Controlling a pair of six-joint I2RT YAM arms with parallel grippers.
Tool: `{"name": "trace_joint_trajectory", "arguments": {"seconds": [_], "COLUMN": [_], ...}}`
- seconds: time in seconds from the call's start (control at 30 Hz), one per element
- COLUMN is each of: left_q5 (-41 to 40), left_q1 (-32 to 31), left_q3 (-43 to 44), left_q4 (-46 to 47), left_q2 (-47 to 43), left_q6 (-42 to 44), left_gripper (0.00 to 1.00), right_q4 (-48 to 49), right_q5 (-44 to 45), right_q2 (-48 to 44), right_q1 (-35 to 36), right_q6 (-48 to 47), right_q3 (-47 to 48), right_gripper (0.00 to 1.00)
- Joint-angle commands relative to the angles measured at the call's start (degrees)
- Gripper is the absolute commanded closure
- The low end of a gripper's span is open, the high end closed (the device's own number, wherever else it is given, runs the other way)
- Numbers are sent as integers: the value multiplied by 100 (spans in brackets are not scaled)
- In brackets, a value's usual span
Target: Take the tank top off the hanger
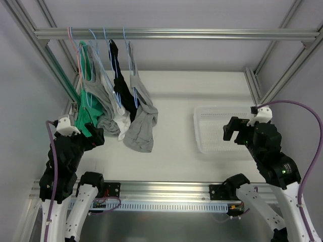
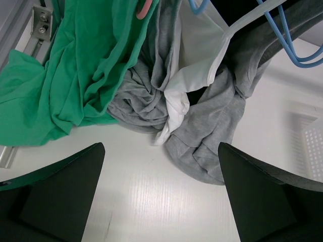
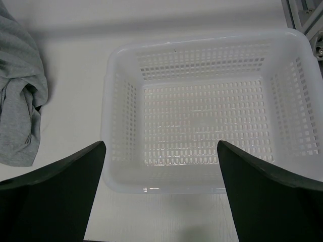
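Grey tank top (image 1: 140,126) hangs on blue hanger (image 2: 298,59); left fingers (image 2: 60,191) and right fingers (image 3: 50,196) gape wide.

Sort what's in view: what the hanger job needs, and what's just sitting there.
For the job:
- tank tops in green, grey, white and black
- hangers holding them
- left gripper and right gripper, both open

Just there:
- white basket
- metal rail
- table
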Motion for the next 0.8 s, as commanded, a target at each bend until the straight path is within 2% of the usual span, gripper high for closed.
{"name": "trace_joint_trajectory", "arguments": {"seconds": [0.0, 0.1, 0.13, 0.23, 0.3, 0.4, 0.5, 0.53, 0.63, 0.77], "left_q5": [-31, -23, -23, -66, -75, -75, -93, -93, -84, -93], "left_q1": [-22, -22, -22, -13, -22, -14, -22, -22, -22, -14], "left_q3": [-28, -28, -28, -28, -28, -45, -46, -46, -46, -46], "left_q4": [170, 179, 179, 179, 179, 170, 179, 179, 170, 179], "left_q2": [-49, -49, -40, 12, 30, 13, 21, 56, 197, 241], "left_q6": [-66, -66, -66, -75, -75, -75, -84, -84, -84, -84], "left_gripper": [1, 1, 1, 1, 1, 1, 1, 1, 1, 1], "right_q4": [199, 602, 908, 1419, 1649, 1861, 1852, 1860, 1913, 2124], "right_q5": [8, -780, -1558, -2896, -3261, -2895, -2069, -1554, -603, -11], "right_q2": [53, 96, 157, 727, 1340, 2193, 2819, 3221, 4004, 4901], "right_q1": [26, 26, 26, 26, 61, 508, 1290, 1657, 2177, 2627], "right_q6": [12, 55, 73, 659, 951, 1075, 865, 699, 513, -30], "right_q3": [227, 253, 323, 569, 920, 1561, 2350, 2563, 3336, 4198], "right_gripper": [0, 1, 1, 0, 1, 1, 1, 0, 1, 2]}}
